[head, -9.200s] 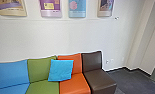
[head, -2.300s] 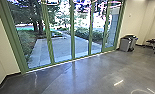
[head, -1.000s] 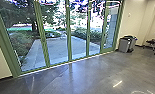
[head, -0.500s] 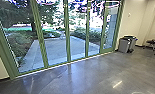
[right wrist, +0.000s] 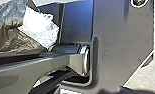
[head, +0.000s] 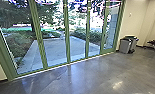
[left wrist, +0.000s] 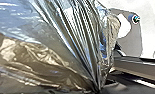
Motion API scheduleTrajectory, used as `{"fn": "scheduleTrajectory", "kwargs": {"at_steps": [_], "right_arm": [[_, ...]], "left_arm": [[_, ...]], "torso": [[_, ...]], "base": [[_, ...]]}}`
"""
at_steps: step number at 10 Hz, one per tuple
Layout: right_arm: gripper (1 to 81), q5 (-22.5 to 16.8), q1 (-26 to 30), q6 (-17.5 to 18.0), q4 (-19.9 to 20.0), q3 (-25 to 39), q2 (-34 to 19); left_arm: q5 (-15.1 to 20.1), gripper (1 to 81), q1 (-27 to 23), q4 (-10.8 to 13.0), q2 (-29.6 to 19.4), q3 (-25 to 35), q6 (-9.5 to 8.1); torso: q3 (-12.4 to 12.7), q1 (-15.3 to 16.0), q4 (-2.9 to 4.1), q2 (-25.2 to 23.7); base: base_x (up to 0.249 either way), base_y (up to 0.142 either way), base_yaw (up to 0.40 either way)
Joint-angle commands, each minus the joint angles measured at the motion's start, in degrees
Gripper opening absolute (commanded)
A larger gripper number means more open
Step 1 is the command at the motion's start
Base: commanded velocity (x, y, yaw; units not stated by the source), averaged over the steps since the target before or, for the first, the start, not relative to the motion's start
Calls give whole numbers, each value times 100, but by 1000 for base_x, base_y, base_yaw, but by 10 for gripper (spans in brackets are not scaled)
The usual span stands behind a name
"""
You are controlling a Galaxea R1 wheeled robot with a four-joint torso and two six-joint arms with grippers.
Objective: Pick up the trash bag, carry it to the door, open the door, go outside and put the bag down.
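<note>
The left gripper is closed on the bag, whose shiny folds draw tight into one pinched point there; the fingertips themselves are hard to make out among the dark plastic. The bag's full outline is cut off, so how low it hangs cannot be told. Brownish patches mark its skin, but whether they are contents or reflections is unclear. The right wrist view takes in part of the bag too, with a crumpled white piece against it; whether that belongs to the bag I cannot say. Nor can I tell whether the right gripper is open or closed.

Ahead, the polished floor runs up to a glass wall with green posts, its foot making the floor's far edge. That edge slants, lying nearer at the robot's left and farther off at its right. Glass and posts stand between floor and yard; which pane opens is too blurred to tell. Near the floor's far right corner, grey bins stand just beyond the last post, close to the pale wall. Farther right is a chair, cut off. Outside, the paving widens toward the glass, between bushes.
</note>
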Motion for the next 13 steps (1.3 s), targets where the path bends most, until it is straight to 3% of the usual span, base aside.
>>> {"fn": "scheduleTrajectory", "kwargs": {"at_steps": [1,4,13], "right_arm": [[811,-355,268,-25,-37,62,95],[811,-355,277,-25,-37,62,95],[811,-355,277,-25,-28,62,95]], "left_arm": [[415,10,-292,-5,-32,14,35],[415,10,-300,3,-23,14,35],[415,10,-300,47,-23,14,26]], "torso": [[0,0,0,0],[0,0,0,0],[0,-2,0,0]], "base": [[140,0,0],[143,0,0],[147,-65,0]]}}
